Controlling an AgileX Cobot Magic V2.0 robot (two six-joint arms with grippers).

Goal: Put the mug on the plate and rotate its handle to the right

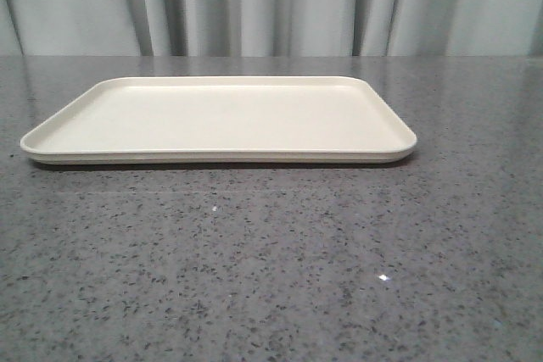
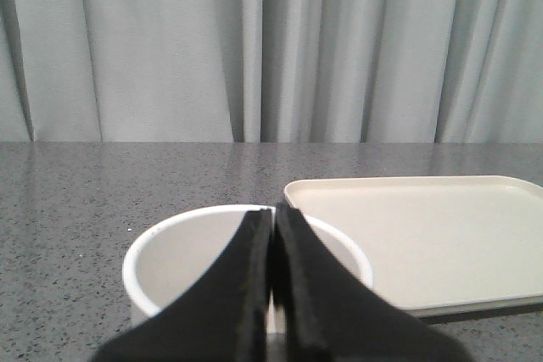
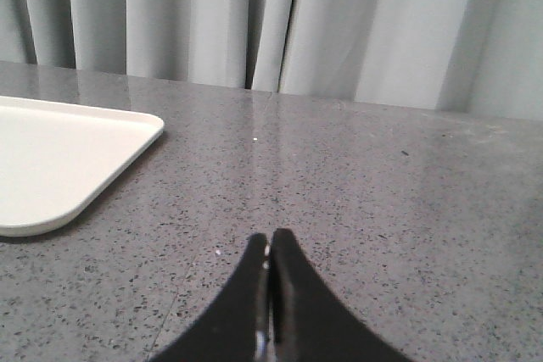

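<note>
From the front we see the large, flat, cream-coloured rectangular plate (image 1: 219, 118) with rounded corners and a low raised rim lying on the grey speckled stone table (image 1: 271, 269), set across the middle of the scene toward its far side, in front of a pale grey pleated curtain (image 1: 271, 2). We find nothing resting on the plate, and neither arm nor the mug shows in this view. Our left wrist camera picks up the white cylindrical mug (image 2: 187, 247), open mouth up, standing on the table just to the left of the plate's near left corner, which it hides in this view, but it is not on the plate. We cannot see its black handle or the printed face from here. Our left gripper (image 2: 271, 218) has its black fingers (image 2: 242, 294) pressed together with only a thin seam between them, the tips over the far rim of the mug; we cannot tell whether they touch it, and they hold nothing. Our right gripper (image 3: 270, 247) likewise has its fingers closed tip to tip and empty, above bare table to the right of the plate's right edge, well apart from the mug.
</note>
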